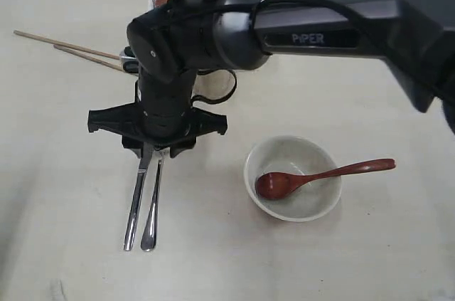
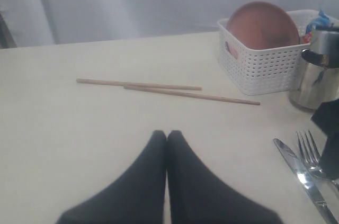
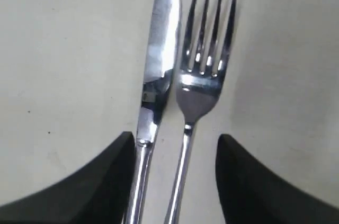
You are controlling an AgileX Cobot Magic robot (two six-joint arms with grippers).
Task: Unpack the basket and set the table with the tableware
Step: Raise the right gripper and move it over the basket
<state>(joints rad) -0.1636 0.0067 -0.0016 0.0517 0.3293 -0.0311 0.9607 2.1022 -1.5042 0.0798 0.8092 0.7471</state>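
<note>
The steel knife and fork lie side by side on the table. My right gripper stands open over their handles, one finger on each side, gripping neither. In the exterior view this gripper has reached across to the left. An off-white bowl holds the wooden spoon. Two chopsticks lie beyond my shut, empty left gripper. The white basket still holds the brown plate. The steel cup stands beside the basket.
A blue snack packet sticks up in the basket beside the plate. The right arm's dark body spans the upper part of the exterior view and hides most of the basket and the cup there.
</note>
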